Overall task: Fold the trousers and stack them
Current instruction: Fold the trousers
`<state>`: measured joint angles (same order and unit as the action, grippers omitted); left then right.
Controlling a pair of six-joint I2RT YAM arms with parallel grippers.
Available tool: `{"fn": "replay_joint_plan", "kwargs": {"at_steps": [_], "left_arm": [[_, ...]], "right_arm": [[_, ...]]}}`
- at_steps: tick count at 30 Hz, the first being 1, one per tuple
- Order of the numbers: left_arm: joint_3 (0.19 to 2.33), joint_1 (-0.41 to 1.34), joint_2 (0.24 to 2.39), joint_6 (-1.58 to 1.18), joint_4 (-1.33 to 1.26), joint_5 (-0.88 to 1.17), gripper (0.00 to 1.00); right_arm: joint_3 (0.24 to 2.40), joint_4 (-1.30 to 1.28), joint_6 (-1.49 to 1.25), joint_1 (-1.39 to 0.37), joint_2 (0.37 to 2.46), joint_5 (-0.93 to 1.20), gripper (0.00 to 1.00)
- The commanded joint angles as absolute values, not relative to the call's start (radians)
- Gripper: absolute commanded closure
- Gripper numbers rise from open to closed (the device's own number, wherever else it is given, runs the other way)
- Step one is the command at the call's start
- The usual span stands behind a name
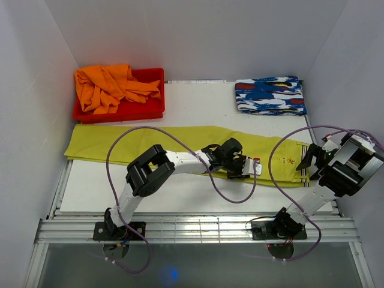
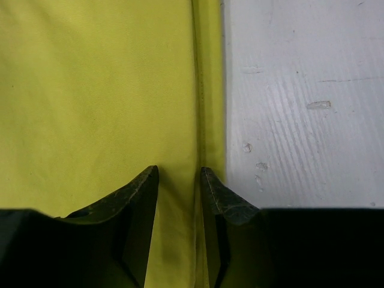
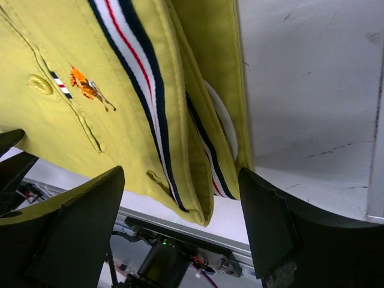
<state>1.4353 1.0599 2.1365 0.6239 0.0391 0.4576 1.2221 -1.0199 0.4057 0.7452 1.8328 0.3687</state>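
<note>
The task is under way, as far as can be judged. The trousers [image 1: 180, 144] lie flat at full length across the middle of the surface [image 1: 198, 102], reaching from its left edge almost to its right edge. The lengthwise fold is made, and nothing is stacked. The further folding and the stacking are left to do.

The left tool [image 1: 243, 166] is low over the near edge of the trousers. Its jaws stand only a little apart, on both sides of the edge seam. The cloth between them lies flat, so it looks released. The right tool [image 1: 313, 161] is widely opened around the near corner of the striped waistband [image 3: 135, 54], at the right edge, and holds nothing.

There is one pair of trousers. One orange garment [image 1: 108, 87] lies in one red tray [image 1: 150, 111] at the far left corner. One folded patterned cloth [image 1: 270, 96] lies at the far right corner. There are two tools.
</note>
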Motion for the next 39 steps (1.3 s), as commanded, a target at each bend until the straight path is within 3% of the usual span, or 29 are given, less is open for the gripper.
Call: {"fn": "replay_joint_plan", "kwargs": {"at_steps": [1,6,10,24,39], "left_arm": [[1.443,1.075,2.128,0.630,0.015,0.434,0.56],[1.456,1.080,2.138,0.620,0.009,0.416,0.86],[1.462,1.080,2.141,0.624,0.025,0.408,1.00],[1.561,1.080,2.118,0.539,0.107,0.477,1.00],[1.552,1.071,2.118,0.528,0.130,0.468,1.00]], "right_arm": [[1.194,-1.039,0.345,0.775,1.862,0.426,0.18],[1.155,-1.011,0.327,0.778,1.874,0.437,0.18],[1.150,-1.014,0.318,0.778,1.884,0.454,0.18],[1.275,-1.134,0.364,0.798,1.838,0.554,0.18],[1.351,-1.140,0.387,0.822,1.841,0.430,0.18]]}}
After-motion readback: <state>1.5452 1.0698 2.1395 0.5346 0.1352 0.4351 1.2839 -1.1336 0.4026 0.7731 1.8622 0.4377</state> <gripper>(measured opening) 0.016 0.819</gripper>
